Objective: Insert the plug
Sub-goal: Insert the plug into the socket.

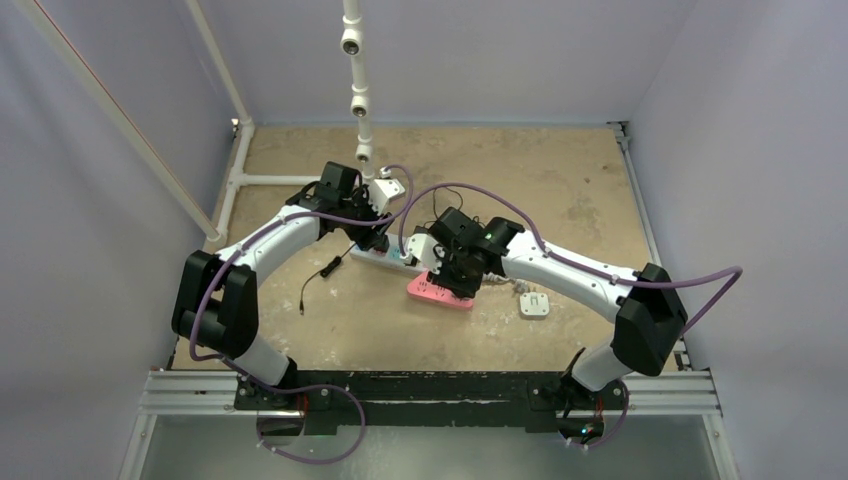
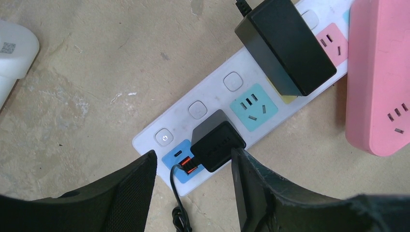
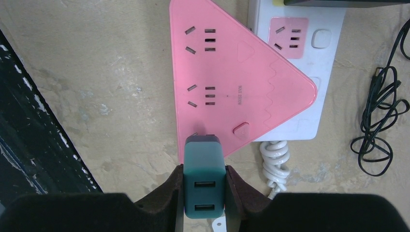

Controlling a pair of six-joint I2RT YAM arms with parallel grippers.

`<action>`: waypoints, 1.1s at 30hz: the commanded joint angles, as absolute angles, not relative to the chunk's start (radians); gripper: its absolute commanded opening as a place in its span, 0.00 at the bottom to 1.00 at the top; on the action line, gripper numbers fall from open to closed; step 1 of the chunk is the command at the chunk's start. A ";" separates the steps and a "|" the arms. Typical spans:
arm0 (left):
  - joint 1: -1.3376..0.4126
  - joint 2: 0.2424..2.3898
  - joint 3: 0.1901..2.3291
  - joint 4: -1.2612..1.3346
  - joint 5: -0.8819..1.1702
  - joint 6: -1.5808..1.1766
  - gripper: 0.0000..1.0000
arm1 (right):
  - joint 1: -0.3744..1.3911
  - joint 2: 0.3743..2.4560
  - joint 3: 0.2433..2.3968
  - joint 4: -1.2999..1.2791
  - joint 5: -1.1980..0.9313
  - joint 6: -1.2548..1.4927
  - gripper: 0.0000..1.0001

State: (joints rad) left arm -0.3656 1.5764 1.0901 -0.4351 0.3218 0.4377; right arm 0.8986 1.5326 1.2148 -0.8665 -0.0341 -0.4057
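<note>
Although given a whole sandy table (image 1: pixel 560 180) to work on, gathers everything about its middle, nearer the near edge than the far. Largest there, a white power strip (image 2: pixel 212 94), lying slantwise, with a big black adapter (image 2: pixel 285 46) seated in one of its sockets. Next, a pink triangular socket block (image 3: pixel 227 82), overlapping the strip's end on the right-edge side, sockets facing up and bare, so likely the target. Then a small black charger (image 2: pixel 217 145), plugged in at the strip's end toward the left edge, a cable (image 2: pixel 176 193) running off it. Straddled by the left gripper (image 2: pixel 193 164), fingers wide and clamping nothing, probably parked there to steady the strip against a push. Smallest, the teal USB plug (image 3: pixel 204 181): pinched by its flat sides in the right gripper (image 3: pixel 204 187), fingers closed snugly on it, prong end aimed at the block's corner nearest that gripper, right over the last socket there. Held square and upright, presumably to go straight in; cannot tell from above whether touching or already part-way seated.
</note>
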 commanded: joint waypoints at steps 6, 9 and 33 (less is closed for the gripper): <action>-0.357 1.571 1.075 -0.434 0.306 0.453 0.55 | 0.914 1.529 1.201 -0.823 -0.010 -0.410 0.00; -0.356 1.571 1.074 -0.434 0.306 0.453 0.55 | 0.917 1.527 1.199 -0.816 -0.004 -0.410 0.00; -0.357 1.570 1.071 -0.436 0.311 0.445 0.52 | 0.928 1.513 1.147 -0.791 0.020 -0.401 0.00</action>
State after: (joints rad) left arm -0.3649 1.5761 1.0882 -0.4351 0.3355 0.4374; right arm 0.9169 1.5303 1.1732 -0.7990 0.0101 -0.4053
